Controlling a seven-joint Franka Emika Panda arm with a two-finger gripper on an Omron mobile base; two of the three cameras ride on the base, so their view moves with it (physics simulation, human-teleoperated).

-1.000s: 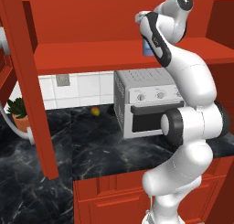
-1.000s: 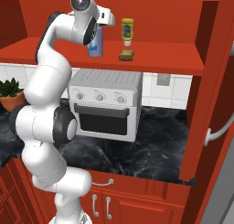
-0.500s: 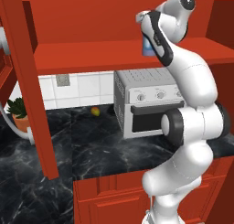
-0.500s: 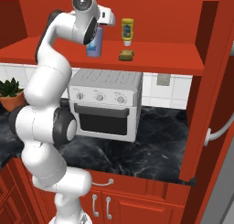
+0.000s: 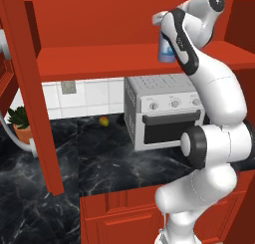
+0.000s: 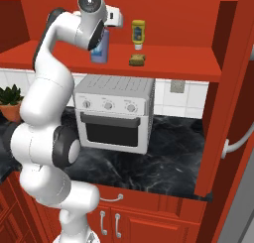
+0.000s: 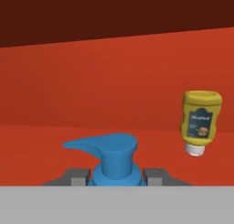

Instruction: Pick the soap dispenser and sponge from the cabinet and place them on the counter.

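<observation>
Setting: rendered domestic kitchen. Evidence: black marble-look counter [image 6: 163,162] with white veins over red base cabinets [image 6: 149,219], grey countertop oven [image 6: 115,113] at centre frame, white tiled backsplash [image 5: 94,96] with a wall outlet [image 5: 68,87]. Red upper cabinet [image 6: 163,53] shelf across top of frame, potted plant [image 5: 22,123] at left edge.

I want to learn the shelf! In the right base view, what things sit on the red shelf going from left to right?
soap dispenser → sponge. The yellow squeeze bottle stands right behind the sponge, so I leave it out of the order.
</observation>
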